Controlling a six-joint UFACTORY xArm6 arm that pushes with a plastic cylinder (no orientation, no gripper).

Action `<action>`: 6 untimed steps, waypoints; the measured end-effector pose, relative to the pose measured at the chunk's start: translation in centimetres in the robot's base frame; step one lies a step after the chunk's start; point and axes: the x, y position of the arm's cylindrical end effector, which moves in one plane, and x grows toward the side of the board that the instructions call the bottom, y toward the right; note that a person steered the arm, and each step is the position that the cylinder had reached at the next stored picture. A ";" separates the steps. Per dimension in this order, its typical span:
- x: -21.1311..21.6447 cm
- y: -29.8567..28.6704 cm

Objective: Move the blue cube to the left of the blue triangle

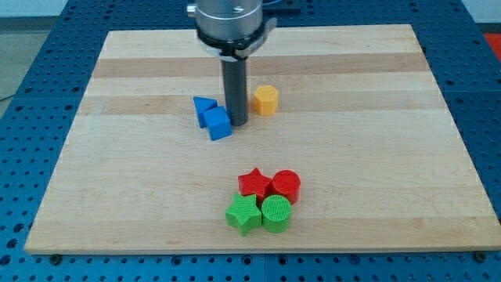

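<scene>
Our arm carries no claw at all, so there is nothing to spread or pinch — it ends in a dark rod, and my tip (238, 123) rests on the wooden board (376, 157) just to the view's right of the blue cube (218, 123), seemingly touching its right face. The blue cube sits against the blue triangle (203, 104), which lies just behind it, toward the view's top and slightly to the left. A yellow hexagonal block (265, 99) stands near the rod on its right side, apart from it.

We judge the task unfinished: the cube is below and a little right of the triangle, not on its left.

The main risk, as we see it, is the contact between the two blue blocks. A straight push leftward could drag the triangle along, so the target keeps shifting with the cube. An off-centre push could also spin the cube — it already sits skewed — and let it slip off the tip.

Further down, the red star (254, 182), red cylinder (286, 185), green star (243, 213) and green cylinder (276, 212) cluster well away from this work.
</scene>
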 end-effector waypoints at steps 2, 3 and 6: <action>0.9 3.2; 1.6 2.2; 1.7 -6.4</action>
